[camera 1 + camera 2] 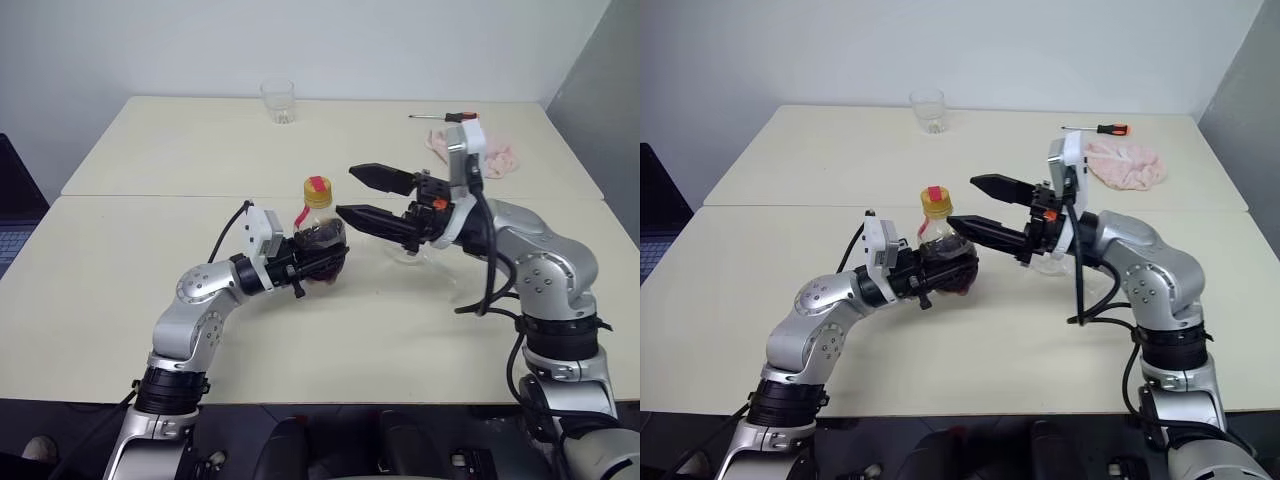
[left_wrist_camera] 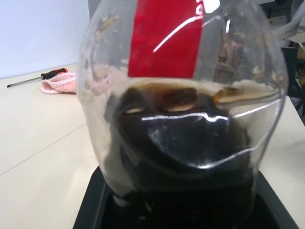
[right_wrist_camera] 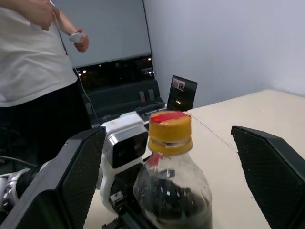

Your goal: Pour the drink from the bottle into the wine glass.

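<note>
My left gripper (image 1: 328,258) is shut on the lower body of the bottle (image 1: 317,205), which stands upright just above the table's middle. The bottle's yellow-orange cap (image 3: 169,131) is on. The dark drink (image 2: 186,143) fills its lower half, below the red label (image 2: 164,38). My right gripper (image 1: 347,192) is open and points left at cap height, close to the bottle's right side. Its wide fingers (image 3: 71,176) are still just short of the bottle's top. The wine glass (image 1: 1048,264) stands on the table behind the right gripper, mostly hidden by it.
A short clear tumbler (image 1: 278,100) stands at the far edge. A screwdriver (image 1: 445,116) and a pink cloth (image 1: 497,156) lie far right. A laptop (image 1: 10,225) sits off the left edge. A person (image 3: 33,52) stands beyond the table's left side.
</note>
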